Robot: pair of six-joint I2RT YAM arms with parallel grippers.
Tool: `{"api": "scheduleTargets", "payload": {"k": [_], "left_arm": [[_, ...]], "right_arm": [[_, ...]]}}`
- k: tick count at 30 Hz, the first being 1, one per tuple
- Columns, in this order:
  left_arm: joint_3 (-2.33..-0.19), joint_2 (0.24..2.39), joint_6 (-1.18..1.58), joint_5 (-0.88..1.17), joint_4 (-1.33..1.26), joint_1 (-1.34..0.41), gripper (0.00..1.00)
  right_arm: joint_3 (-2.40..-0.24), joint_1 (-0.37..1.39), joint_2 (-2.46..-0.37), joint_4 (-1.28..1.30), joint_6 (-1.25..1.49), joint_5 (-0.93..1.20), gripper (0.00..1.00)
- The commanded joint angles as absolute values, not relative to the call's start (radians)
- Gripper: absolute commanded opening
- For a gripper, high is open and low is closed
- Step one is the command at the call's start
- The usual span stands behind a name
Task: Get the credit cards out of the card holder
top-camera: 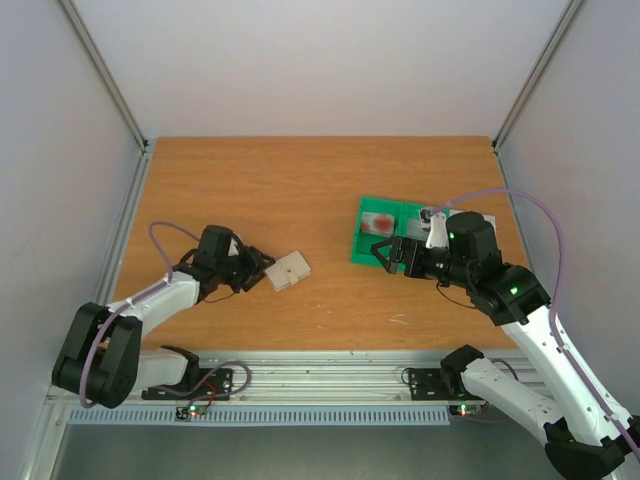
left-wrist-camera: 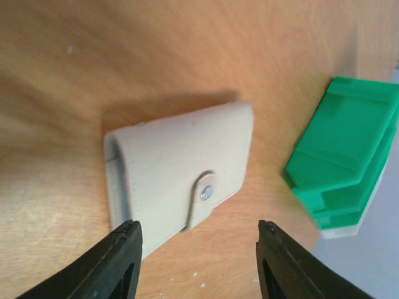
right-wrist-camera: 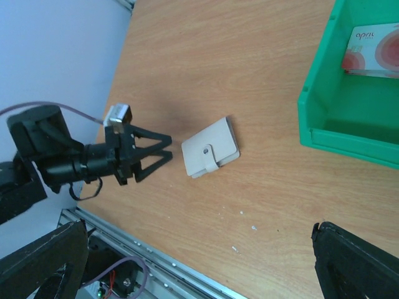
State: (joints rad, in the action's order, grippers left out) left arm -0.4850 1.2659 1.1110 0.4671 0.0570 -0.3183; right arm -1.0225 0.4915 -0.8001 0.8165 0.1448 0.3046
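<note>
The card holder is a beige wallet-like case, closed by a snap strap, lying flat on the table. It also shows in the left wrist view and the right wrist view. My left gripper is open just left of it, and nothing is between its fingers. One credit card, white with red marks, lies in the green tray and shows again in the right wrist view. My right gripper hangs open over the tray's near side, holding nothing.
The green tray has raised walls and sits right of centre; its corner is close to the card holder's far side. An aluminium rail runs along the near table edge. White walls enclose the table.
</note>
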Motion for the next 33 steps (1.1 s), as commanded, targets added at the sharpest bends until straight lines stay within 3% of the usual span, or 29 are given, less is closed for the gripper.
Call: {"api": "scheduleTargets", "payload": {"k": [1, 8, 15, 33], "left_arm": [[-0.630, 1.275, 0.935, 0.374, 0.235, -0.317, 0.55], [-0.799, 1.470, 0.750, 0.424, 0.297, -0.288, 0.59], [-0.869, 1.609, 0.663, 0.459, 0.323, -0.284, 0.57], [-1.007, 1.818, 0.467, 0.630, 0.353, -0.286, 0.56]], "right_arm": [[-1.012, 0.485, -0.788, 0.838, 0.132, 0.292, 0.99], [-1.015, 0.484, -0.779, 0.849, 0.129, 0.293, 0.99], [-1.020, 0.484, -0.773, 0.860, 0.125, 0.295, 0.98], [-1.004, 0.484, -0.759, 0.851, 0.130, 0.299, 0.98]]}}
